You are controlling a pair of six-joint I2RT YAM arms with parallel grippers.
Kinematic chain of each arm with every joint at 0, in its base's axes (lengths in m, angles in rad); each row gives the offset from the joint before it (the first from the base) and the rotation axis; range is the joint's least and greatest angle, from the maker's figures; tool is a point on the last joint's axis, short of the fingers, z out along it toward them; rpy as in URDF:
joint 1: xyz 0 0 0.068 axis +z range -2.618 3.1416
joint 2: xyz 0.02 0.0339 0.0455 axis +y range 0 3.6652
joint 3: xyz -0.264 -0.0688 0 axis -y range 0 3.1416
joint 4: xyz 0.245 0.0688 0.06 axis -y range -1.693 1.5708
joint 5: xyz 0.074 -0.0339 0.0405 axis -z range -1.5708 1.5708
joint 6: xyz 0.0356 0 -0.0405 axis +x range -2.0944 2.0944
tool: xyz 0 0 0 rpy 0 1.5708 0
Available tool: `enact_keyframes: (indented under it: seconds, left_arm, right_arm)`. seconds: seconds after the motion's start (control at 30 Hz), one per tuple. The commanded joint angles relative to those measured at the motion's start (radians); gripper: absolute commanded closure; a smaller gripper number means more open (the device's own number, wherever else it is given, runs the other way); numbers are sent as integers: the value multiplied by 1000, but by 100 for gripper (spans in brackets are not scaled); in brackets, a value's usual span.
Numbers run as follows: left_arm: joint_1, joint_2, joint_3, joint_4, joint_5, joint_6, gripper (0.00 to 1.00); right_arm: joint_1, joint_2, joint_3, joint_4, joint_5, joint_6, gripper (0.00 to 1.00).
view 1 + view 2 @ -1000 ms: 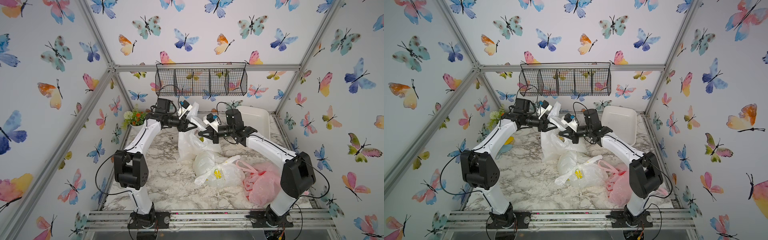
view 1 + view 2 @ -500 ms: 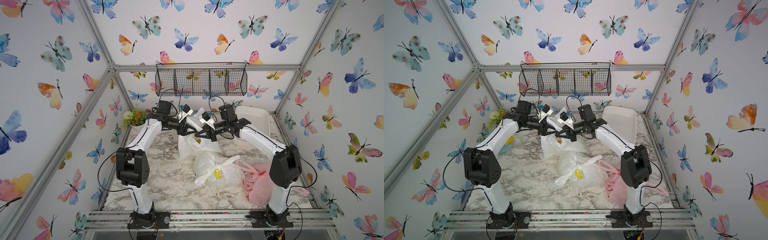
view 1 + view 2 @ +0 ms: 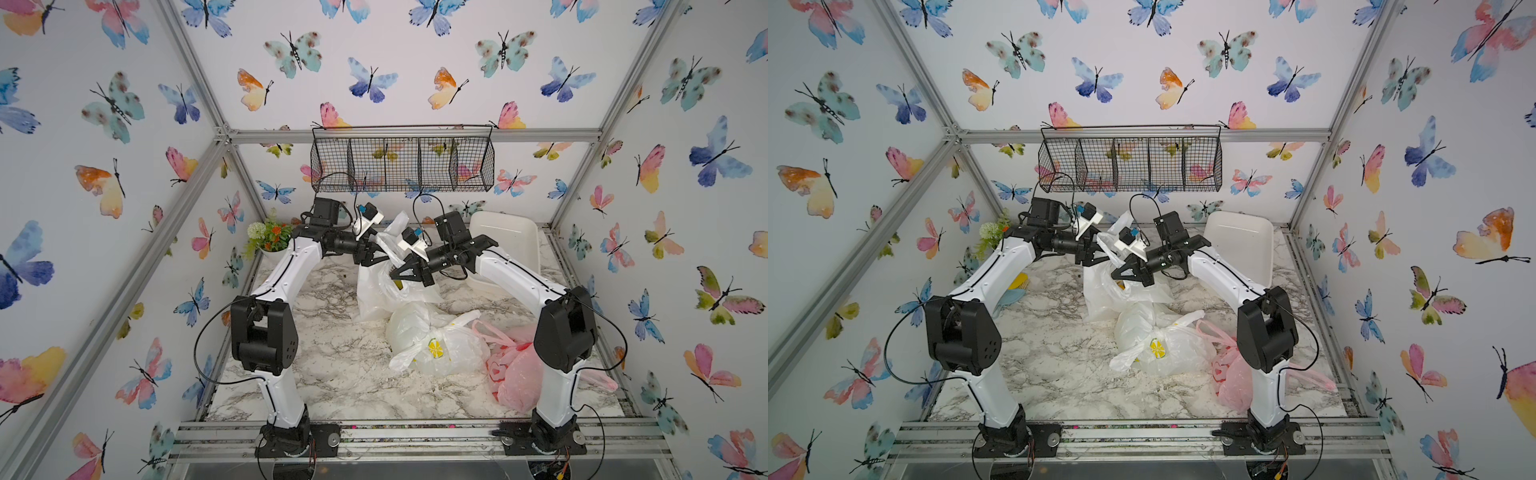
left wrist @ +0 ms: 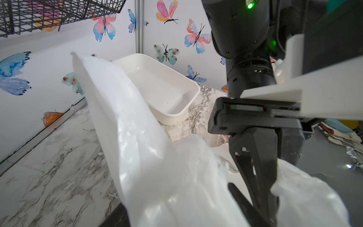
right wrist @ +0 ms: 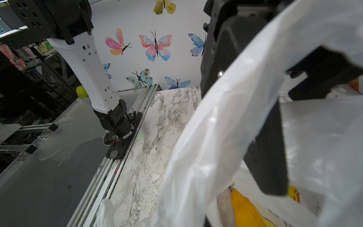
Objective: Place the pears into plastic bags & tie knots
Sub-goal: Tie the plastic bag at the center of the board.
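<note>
Three bags are on the table [image 3: 332,374]: a white bag [image 3: 374,291] upright between the two arms, a lemon-print bag [image 3: 440,349] just in front of it, and a pink bag [image 3: 515,374] by the right arm's base. The right gripper [image 3: 395,275] is closed on the white bag's top; the left gripper [image 3: 377,259] is open, a handle strip [image 4: 121,121] between its jaws.

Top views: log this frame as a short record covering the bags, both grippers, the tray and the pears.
held bag: printed white bag, upright at rear centre, top held up
left gripper: open, at the bag's top
right gripper: shut on the bag's plastic
lemon bag: lying in front of it, apparently tied, ends sticking out
pink bag: lying beside the lemon bag, knot not discernible
white tray: back right corner
pears: none plainly visible
</note>
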Motion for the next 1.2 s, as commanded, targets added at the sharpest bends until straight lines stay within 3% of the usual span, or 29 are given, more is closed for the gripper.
enact_keyframes:
  seconds: [0.0, 0.03, 0.1, 0.43, 0.73, 0.83, 0.93, 1.0, 1.17]
  left_arm:
    - [24, -48, -6, -140, 77, 107, 30]
    - [42, -53, -13, -171, 106, 121, 23]
    - [60, -57, -2, -265, 130, 210, 20]
    - [3, -63, -16, -73, 156, 11, 15]
    - [-2, -75, -30, 26, 156, -76, 14]
    - [-2, -58, -24, 85, 112, -165, 27]
    - [-2, -33, 2, 39, 128, -156, 60]
    - [3, -37, -3, 38, 132, -150, 76]
    - [29, -72, -49, 97, 142, -170, 98]
  right_arm:
    - [0, -20, 14, -28, 14, -6, 97]
    - [1, -23, 14, -29, 14, -6, 97]
    - [1, -22, 14, -26, 15, 1, 97]
    - [20, 10, 49, -49, 84, 8, 97]
    - [33, 25, 64, -87, 112, -17, 97]
    - [34, 19, 66, -87, 110, -17, 97]
    - [34, 7, 59, -76, 123, -3, 98]
    - [34, -7, 45, -54, 146, 24, 96]
    - [29, -103, -62, 56, 297, 135, 78]
